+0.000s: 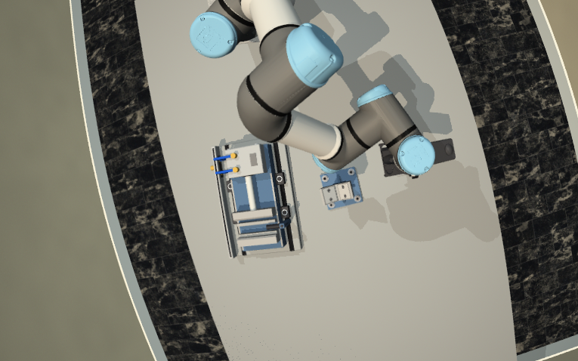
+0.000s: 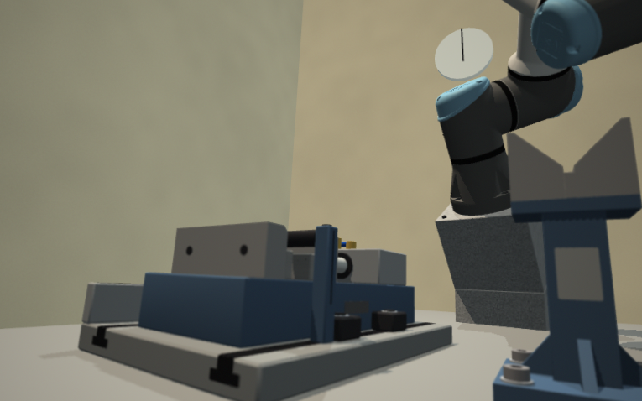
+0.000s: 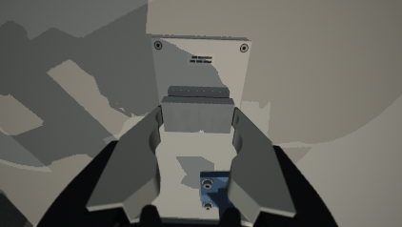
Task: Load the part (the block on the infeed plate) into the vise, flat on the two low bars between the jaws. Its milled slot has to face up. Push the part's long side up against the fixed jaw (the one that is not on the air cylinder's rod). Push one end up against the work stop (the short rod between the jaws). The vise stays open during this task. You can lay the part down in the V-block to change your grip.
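Note:
The part (image 3: 197,118) is a grey block on the light infeed plate (image 3: 167,72). My gripper (image 3: 198,107) is shut on the part, with one jaw against each end. A narrow dark line runs along the part; which way the slot faces is not clear. The arm's wrist hides the part and fingertips in the top view. The vise stands open, with its fixed jaw (image 1: 258,240) (image 2: 221,251) at the front and its moving jaw (image 1: 253,215) on the cylinder rod (image 1: 249,192). The work stop (image 1: 273,227) (image 2: 300,238) is a short dark rod between them.
The V-block (image 1: 344,190) (image 2: 537,176) stands empty on its blue post between the vise and the gripper. Its blue base (image 3: 206,195) shows low in the wrist view. Black clamps (image 1: 279,178) (image 2: 388,320) sit beside the vise, and a blue stop post (image 2: 324,283) rises at its side.

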`<state>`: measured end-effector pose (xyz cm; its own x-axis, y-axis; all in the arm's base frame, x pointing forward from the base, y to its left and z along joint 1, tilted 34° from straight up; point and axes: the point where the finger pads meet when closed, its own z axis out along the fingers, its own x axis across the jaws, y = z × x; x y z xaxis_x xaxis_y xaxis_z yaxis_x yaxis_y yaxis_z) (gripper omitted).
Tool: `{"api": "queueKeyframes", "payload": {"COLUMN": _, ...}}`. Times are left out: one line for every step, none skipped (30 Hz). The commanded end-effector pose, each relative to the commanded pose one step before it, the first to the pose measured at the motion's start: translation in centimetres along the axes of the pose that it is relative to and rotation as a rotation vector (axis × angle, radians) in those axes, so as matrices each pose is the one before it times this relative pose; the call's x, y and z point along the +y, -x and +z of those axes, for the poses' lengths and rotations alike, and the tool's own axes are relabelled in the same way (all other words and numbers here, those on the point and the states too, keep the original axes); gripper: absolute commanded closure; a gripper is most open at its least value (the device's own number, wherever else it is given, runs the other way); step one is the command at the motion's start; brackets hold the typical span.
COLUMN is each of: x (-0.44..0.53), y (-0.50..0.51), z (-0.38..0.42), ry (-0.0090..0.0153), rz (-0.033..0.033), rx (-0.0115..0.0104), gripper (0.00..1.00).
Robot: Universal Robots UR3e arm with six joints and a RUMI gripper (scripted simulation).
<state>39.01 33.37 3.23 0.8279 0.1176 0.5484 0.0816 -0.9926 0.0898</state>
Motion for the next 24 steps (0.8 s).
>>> {"api": "queueKeyframes", "payload": {"x": -0.0552, "y": -0.089, "z": -0.4100, "ry": -0.00170, "rz": 0.00040, "rx": 0.00247, "gripper": 1.00}}
{"api": "queueKeyframes", "payload": {"x": -0.0002, "y": 0.000, "z": -0.1070, "ry": 0.00000, "rz": 0.00000, "rx": 0.00000, "gripper": 1.00}}
{"api": "queueKeyframes", "payload": {"x": -0.0003, "y": 0.000, "z": -0.1207, "ry": 0.00000, "rz": 0.00000, "rx": 0.00000, "gripper": 1.00}}
{"api": "queueKeyframes", "payload": {"x": 0.0000, "y": 0.000, "z": -0.1343, "ry": 0.00000, "rz": 0.00000, "rx": 0.00000, "gripper": 1.00}}
{"api": "queueKeyframes", "payload": {"x": 0.0004, "y": 0.001, "z": -0.1481, "ry": 0.00000, "rz": 0.00000, "rx": 0.00000, "gripper": 1.00}}
{"api": "queueKeyframes", "payload": {"x": -0.0005, "y": 0.000, "z": -0.1639, "ry": 0.00000, "rz": 0.00000, "rx": 0.00000, "gripper": 1.00}}
{"api": "queueKeyframes", "payload": {"x": -0.0001, "y": 0.000, "z": -0.1784, "ry": 0.00000, "rz": 0.00000, "rx": 0.00000, "gripper": 1.00}}
{"api": "queueKeyframes", "payload": {"x": 0.0004, "y": 0.001, "z": -0.1931, "ry": 0.00000, "rz": 0.00000, "rx": 0.00000, "gripper": 1.00}}
{"api": "queueKeyframes", "payload": {"x": -0.0006, "y": 0.000, "z": -0.2098, "ry": 0.00000, "rz": 0.00000, "rx": 0.00000, "gripper": 1.00}}
{"api": "queueKeyframes", "payload": {"x": 0.0004, "y": 0.001, "z": -0.2243, "ry": 0.00000, "rz": 0.00000, "rx": 0.00000, "gripper": 1.00}}
{"api": "queueKeyframes", "payload": {"x": 0.0000, "y": 0.000, "z": 0.0000, "ry": 0.00000, "rz": 0.00000, "rx": 0.00000, "gripper": 1.00}}
{"api": "queueKeyframes", "payload": {"x": 0.0000, "y": 0.000, "z": 0.0000, "ry": 0.00000, "rz": 0.00000, "rx": 0.00000, "gripper": 1.00}}
{"api": "queueKeyframes", "payload": {"x": -0.0005, "y": 0.000, "z": -0.2413, "ry": 0.00000, "rz": 0.00000, "rx": 0.00000, "gripper": 1.00}}
{"api": "queueKeyframes", "payload": {"x": 0.0004, "y": 0.001, "z": -0.2562, "ry": 0.00000, "rz": 0.00000, "rx": 0.00000, "gripper": 1.00}}
{"api": "queueKeyframes", "payload": {"x": -0.0005, "y": 0.000, "z": -0.2735, "ry": 0.00000, "rz": 0.00000, "rx": 0.00000, "gripper": 1.00}}
{"api": "queueKeyframes", "payload": {"x": 0.0005, "y": 0.001, "z": -0.2885, "ry": 0.00000, "rz": 0.00000, "rx": 0.00000, "gripper": 1.00}}
{"api": "queueKeyframes", "payload": {"x": -0.0005, "y": 0.000, "z": -0.3063, "ry": 0.00000, "rz": 0.00000, "rx": 0.00000, "gripper": 1.00}}
{"api": "queueKeyframes", "payload": {"x": 0.0000, "y": 0.001, "z": -0.3222, "ry": 0.00000, "rz": 0.00000, "rx": 0.00000, "gripper": 1.00}}
{"api": "queueKeyframes", "payload": {"x": 0.0005, "y": 0.002, "z": -0.3382, "ry": 0.00000, "rz": 0.00000, "rx": 0.00000, "gripper": 1.00}}
{"api": "queueKeyframes", "payload": {"x": -0.0006, "y": 0.001, "z": -0.3566, "ry": 0.00000, "rz": 0.00000, "rx": 0.00000, "gripper": 1.00}}
{"api": "queueKeyframes", "payload": {"x": -0.0002, "y": 0.001, "z": -0.3731, "ry": 0.00000, "rz": 0.00000, "rx": 0.00000, "gripper": 1.00}}
{"api": "queueKeyframes", "payload": {"x": 0.0001, "y": 0.001, "z": -0.3899, "ry": 0.00000, "rz": 0.00000, "rx": 0.00000, "gripper": 1.00}}
{"api": "queueKeyframes", "payload": {"x": 0.0003, "y": 0.002, "z": -0.4072, "ry": 0.00000, "rz": 0.00000, "rx": 0.00000, "gripper": 1.00}}
{"api": "queueKeyframes", "payload": {"x": -0.0002, "y": 0.001, "z": -0.4258, "ry": 0.00000, "rz": 0.00000, "rx": 0.00000, "gripper": 1.00}}
